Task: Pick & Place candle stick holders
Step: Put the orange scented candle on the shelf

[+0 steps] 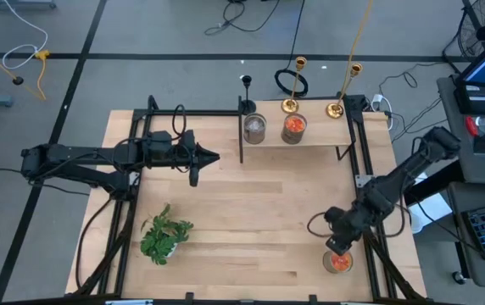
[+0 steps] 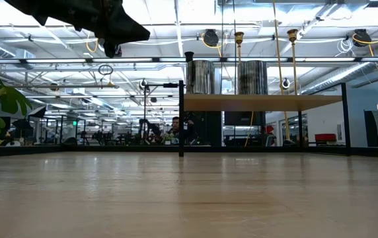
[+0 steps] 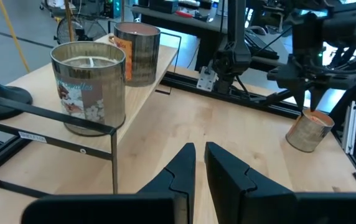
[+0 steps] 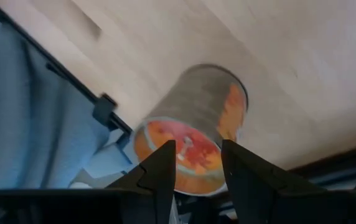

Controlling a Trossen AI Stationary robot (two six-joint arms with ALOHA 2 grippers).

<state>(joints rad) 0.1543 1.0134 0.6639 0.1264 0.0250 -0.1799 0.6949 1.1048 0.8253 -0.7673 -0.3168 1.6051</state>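
Three slim candle stick holders are seen standing in a row along the far edge of a raised wooden shelf (image 1: 310, 135) at the back of the table: a black candle stick holder (image 1: 247, 93) with a thin stem at the shelf's left end, a shiny gold candle stick holder (image 1: 293, 85) in the middle, and a second shiny gold candle stick holder (image 1: 344, 89) towards the right end. Two glass jar candles (image 1: 273, 129) are set on the shelf just in front of them. The holders are judged to be light, stiff and top-heavy on small round bases, with polished metal that may slip between the pads, so a hold low on the stem, just above the base, is thought safest (the cup tops would tip them). The left gripper (image 1: 213, 157) hangs above the table to the left of the shelf, its fingers nearly together and nothing between them. The right gripper (image 1: 338, 246) is lowered at the near right corner, its fingers partly apart over the rim of an orange-patterned jar candle (image 4: 193, 146); whether the jar is actually gripped cannot be told. A green leafy potted plant (image 1: 164, 235) stands near the table's front left.
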